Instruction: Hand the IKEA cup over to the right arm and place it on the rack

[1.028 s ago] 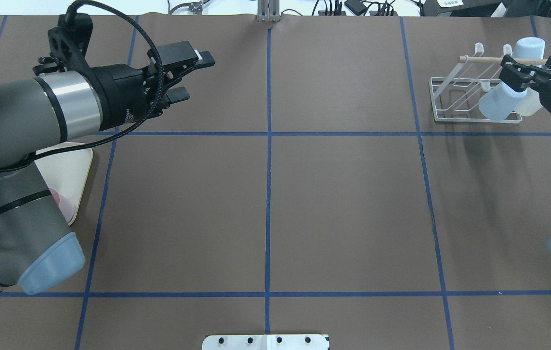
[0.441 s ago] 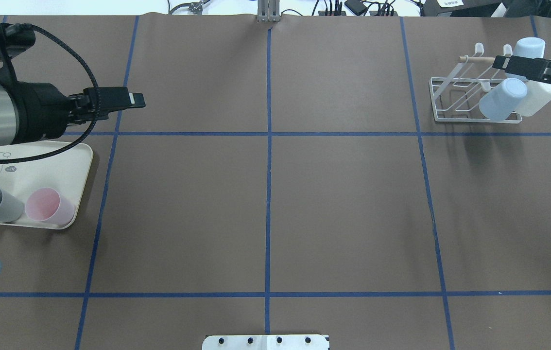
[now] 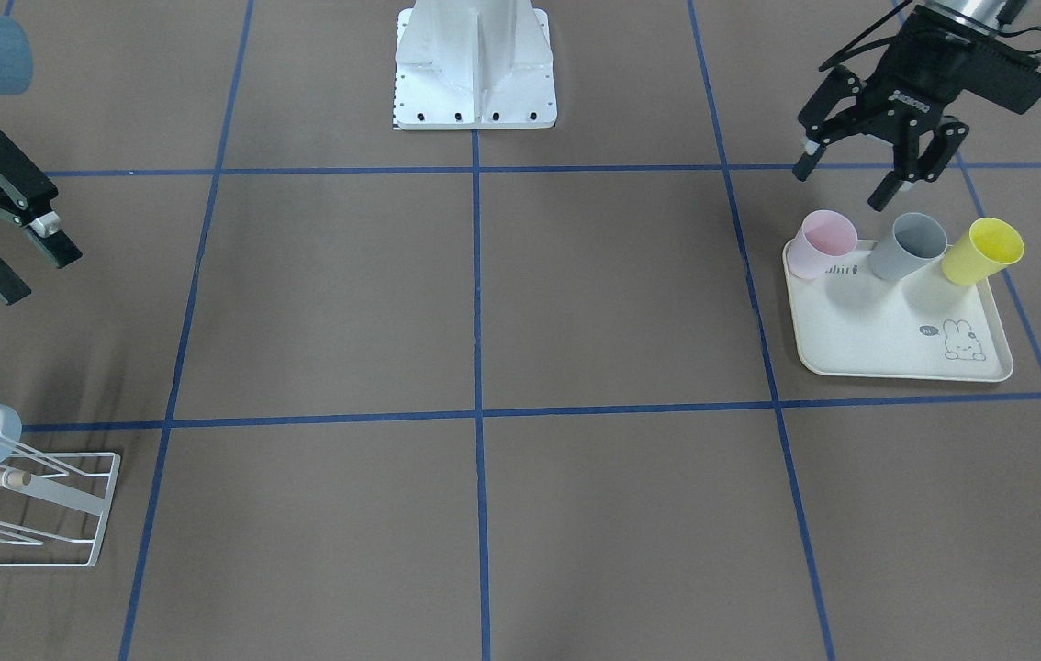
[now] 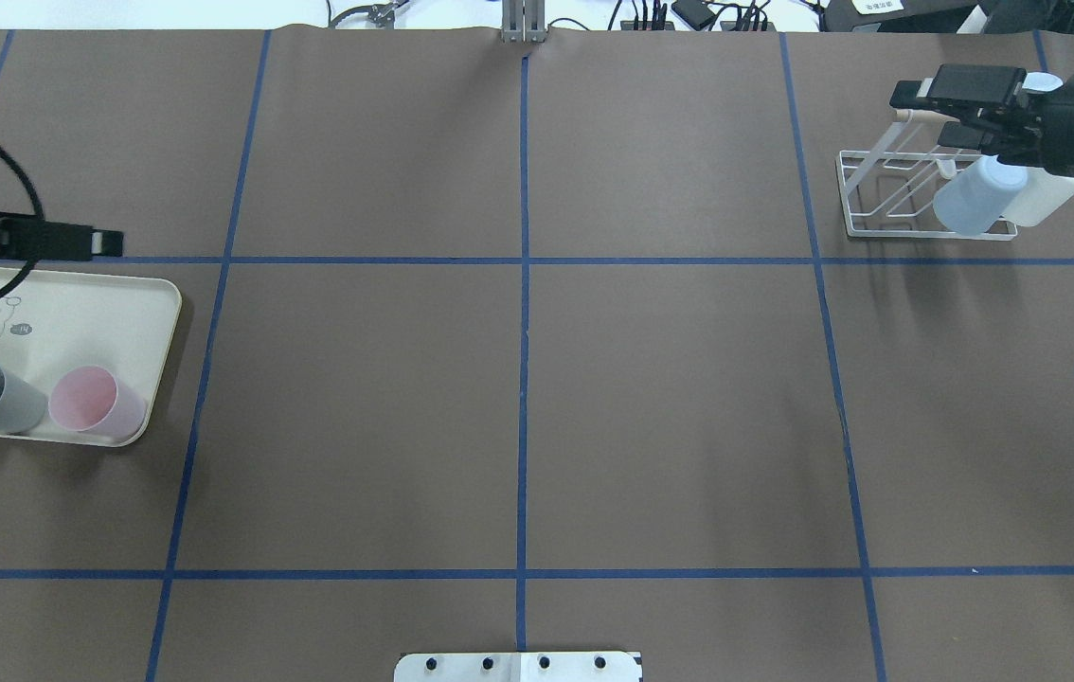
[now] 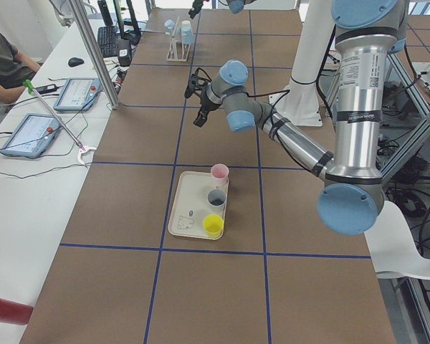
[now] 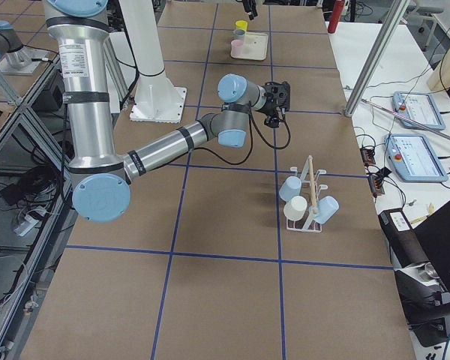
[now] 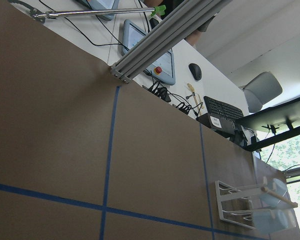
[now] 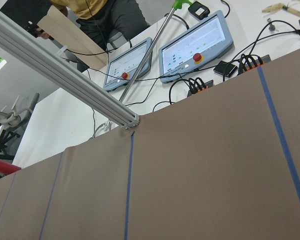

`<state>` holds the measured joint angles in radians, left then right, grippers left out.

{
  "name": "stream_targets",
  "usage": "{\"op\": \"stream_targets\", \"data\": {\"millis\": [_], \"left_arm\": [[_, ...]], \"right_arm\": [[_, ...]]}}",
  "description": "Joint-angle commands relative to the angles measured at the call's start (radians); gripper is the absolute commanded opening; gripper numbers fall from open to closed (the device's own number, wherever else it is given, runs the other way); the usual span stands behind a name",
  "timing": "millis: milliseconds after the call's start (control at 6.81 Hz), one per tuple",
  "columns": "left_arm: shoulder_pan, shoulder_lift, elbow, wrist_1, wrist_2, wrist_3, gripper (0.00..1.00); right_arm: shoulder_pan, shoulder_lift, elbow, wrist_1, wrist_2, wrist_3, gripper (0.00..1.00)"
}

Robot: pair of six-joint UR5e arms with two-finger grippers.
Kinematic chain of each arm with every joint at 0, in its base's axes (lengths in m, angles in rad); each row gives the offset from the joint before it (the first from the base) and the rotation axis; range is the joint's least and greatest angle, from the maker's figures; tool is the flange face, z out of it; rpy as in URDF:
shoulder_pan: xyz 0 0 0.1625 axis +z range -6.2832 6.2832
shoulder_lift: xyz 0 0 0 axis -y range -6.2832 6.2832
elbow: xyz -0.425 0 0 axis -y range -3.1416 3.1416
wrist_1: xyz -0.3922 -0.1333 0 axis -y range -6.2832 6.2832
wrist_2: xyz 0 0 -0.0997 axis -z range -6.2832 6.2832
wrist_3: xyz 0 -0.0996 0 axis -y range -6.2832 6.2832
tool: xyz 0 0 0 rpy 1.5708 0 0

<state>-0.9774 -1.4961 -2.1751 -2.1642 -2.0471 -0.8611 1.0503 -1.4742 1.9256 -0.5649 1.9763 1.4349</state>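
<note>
Exterior front-facing: the left gripper (image 3: 842, 186) hangs wide and empty near the tray (image 3: 878, 340). The pink cup (image 3: 823, 243), grey cup (image 3: 911, 246) and yellow cup (image 3: 979, 250) crowd its robot-side edge, so a finger could topple a neighbour. The right gripper (image 3: 37, 275), spread and empty, hangs near the rack (image 3: 107, 508).

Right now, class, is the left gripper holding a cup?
No, the left gripper is spread open with nothing in it.

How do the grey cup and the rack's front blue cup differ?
The grey cup stands mouth-up on the tray; the blue cup hangs tilted on the rack, base up. The grey cup neighbours a pink cup and yellow cup; the blue cup, a white cup. Both are plain tapered cups.
</note>
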Motion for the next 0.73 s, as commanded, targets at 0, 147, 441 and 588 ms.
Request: {"op": "stream_targets", "data": {"millis": [0, 147, 441, 588], "left_arm": [[-0.07, 0.191, 0.008, 0.001, -0.083, 0.304, 1.0], [-0.104, 0.254, 0.043, 0.004, -0.085, 0.487, 1.0], [-0.218, 0.254, 0.122, 0.166, -0.122, 0.85, 1.0], [-0.26, 0.234, 0.189, 0.217, -0.122, 0.97, 1.0]], "right_arm": [[-0.013, 0.026, 0.004, 0.006, 0.016, 0.077, 1.0], [-0.019, 0.028, 0.001, 0.011, 0.016, 0.078, 1.0], [-0.029, 0.028, 0.003, 0.016, 0.018, 0.078, 1.0], [-0.033, 0.028, 0.001, 0.016, 0.018, 0.078, 1.0]]}}
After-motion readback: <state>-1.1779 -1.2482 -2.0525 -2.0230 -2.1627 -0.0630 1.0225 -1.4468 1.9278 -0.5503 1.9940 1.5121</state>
